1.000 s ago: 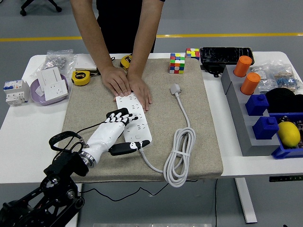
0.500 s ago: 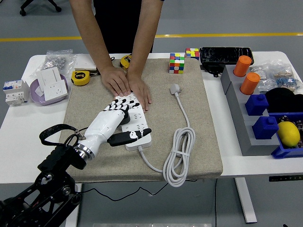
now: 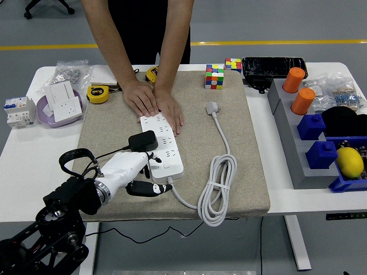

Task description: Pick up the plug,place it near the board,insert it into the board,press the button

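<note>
Change since earlier frame: the left hand (image 3: 133, 171) has drawn back toward the near edge of the tabletop (image 3: 34, 154), uncovering a black plug (image 3: 143, 141) it previously hid.
Left hand: white shell, black fingertips; fingers loosely curled and holding nothing, thumb stretched out below the near end of the board, knuckles close beside the plug.
Black plug: seated upright on the white board (image 3: 162, 145), at its left edge near the middle of its length.
Board: lies diagonally on the beige mat (image 3: 241, 160); its white cable (image 3: 217, 192) loops toward the mat's near-right corner and ends in a white plug (image 3: 213, 107) lying free on the mat.
Person's hands (image 3: 153, 102): both pressed flat on the board's far end.
Right hand: out of view.
</note>
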Motion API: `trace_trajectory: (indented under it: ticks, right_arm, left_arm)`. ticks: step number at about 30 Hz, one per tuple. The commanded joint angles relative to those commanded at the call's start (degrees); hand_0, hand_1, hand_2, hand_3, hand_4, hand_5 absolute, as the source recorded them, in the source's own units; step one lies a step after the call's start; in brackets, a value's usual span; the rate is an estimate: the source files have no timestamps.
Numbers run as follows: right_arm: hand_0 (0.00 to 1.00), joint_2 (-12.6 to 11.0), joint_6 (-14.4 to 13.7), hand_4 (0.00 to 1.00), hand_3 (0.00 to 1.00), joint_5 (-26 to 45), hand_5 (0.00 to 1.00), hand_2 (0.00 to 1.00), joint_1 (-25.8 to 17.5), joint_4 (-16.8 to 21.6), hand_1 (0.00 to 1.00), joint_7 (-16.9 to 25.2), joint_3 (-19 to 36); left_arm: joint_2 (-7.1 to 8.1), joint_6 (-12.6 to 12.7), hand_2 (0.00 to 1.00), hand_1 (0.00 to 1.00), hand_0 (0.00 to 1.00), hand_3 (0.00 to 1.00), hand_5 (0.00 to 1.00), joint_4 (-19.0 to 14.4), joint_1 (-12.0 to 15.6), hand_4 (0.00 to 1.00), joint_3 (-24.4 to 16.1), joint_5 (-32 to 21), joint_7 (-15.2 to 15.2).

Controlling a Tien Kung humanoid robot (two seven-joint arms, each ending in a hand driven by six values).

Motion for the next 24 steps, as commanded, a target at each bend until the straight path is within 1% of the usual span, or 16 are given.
trace_trajectory:
  ticks: [1,2,7,8,12,14,15,24]
  right_arm:
    - [0.962,0.01,0.0,0.998,0.875,0.1,0.955,0.852,0.06,0.0,0.894,0.02,-0.11]
    - [0.96,0.03,0.0,0.998,0.874,0.27,0.955,0.852,0.13,0.0,0.894,0.07,-0.28]
    - [0.96,-0.02,-0.04,0.998,0.874,0.88,0.955,0.852,0.24,0.0,0.894,0.28,-1.06]
    - [0.961,-0.04,-0.02,0.998,0.875,0.69,0.955,0.85,0.14,0.0,0.894,0.23,-0.97]
    - [0.961,-0.06,0.03,0.998,0.875,0.09,0.955,0.85,-0.09,0.0,0.894,0.01,-0.53]
    - [0.961,-0.09,0.06,0.998,0.875,0.01,0.955,0.85,-0.16,0.0,0.894,-0.02,-0.6]
    - [0.96,-0.11,0.07,0.998,0.874,0.02,0.955,0.85,-0.17,0.0,0.894,-0.02,-0.67]
    - [0.958,-0.12,0.04,0.998,0.874,0.49,0.955,0.85,0.03,0.0,0.894,0.14,-1.38]
  left_arm:
    - [-0.02,-0.74,0.172,0.043,0.178,0.717,0.117,0.0,-0.29,0.454,0.41,-0.06,0.29]
    - [-0.02,-1.09,0.171,0.038,0.172,0.742,0.075,0.0,-0.46,0.438,0.72,-0.08,0.42]
    - [-0.3,-0.02,0.171,0.038,0.172,0.742,0.075,0.0,-0.63,0.438,1.83,0.29,-0.08]
    - [-0.4,0.55,0.171,0.037,0.173,0.776,0.05,0.0,-0.7,0.427,1.9,0.37,-0.37]
    - [-0.67,1.39,0.171,0.037,0.173,0.776,0.05,0.02,-1.16,0.427,2.09,0.56,-0.77]
    - [-1.09,2.04,0.171,0.037,0.173,0.776,0.05,0.95,-1.68,0.427,2.33,0.8,-1.21]
    - [-1.25,2.27,0.171,0.038,0.172,0.81,0.053,1.46,-1.89,0.427,2.44,0.83,-1.37]
    - [-2.31,3.24,0.17,0.037,0.17,0.826,0.051,5.95,-3.18,0.434,3.44,1.51,-2.17]
